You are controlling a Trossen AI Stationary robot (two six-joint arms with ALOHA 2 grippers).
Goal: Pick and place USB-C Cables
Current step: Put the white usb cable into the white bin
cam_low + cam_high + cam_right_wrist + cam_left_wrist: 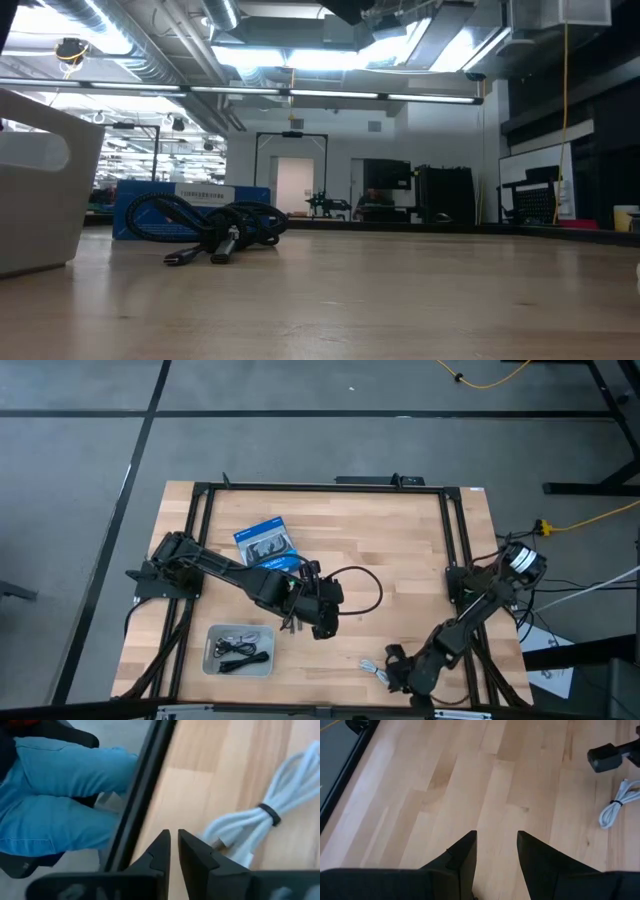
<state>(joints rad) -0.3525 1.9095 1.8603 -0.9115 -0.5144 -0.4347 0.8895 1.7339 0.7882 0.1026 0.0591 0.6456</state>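
Observation:
A white coiled cable, tied with a dark band, lies flat on the table near its near edge. It also shows in the right wrist view as the white cable. My right gripper is nearly shut just beside the cable's end, with nothing between the fingers. My left gripper is open over bare wood at the table's middle, left gripper, holding nothing. A black bundled cable lies in front of the blue box. Other small cables lie in the grey bin. My right gripper is nearly shut with one finger close against the white cable's loose end. I cannot tell whether the finger touches it. The cable lies flat on the table.
The blue box lies toward the table's far left, partly under my left arm. A black frame runs around the table. A person's blue trousers show just past the near edge. Bare wood lies between the two grippers.

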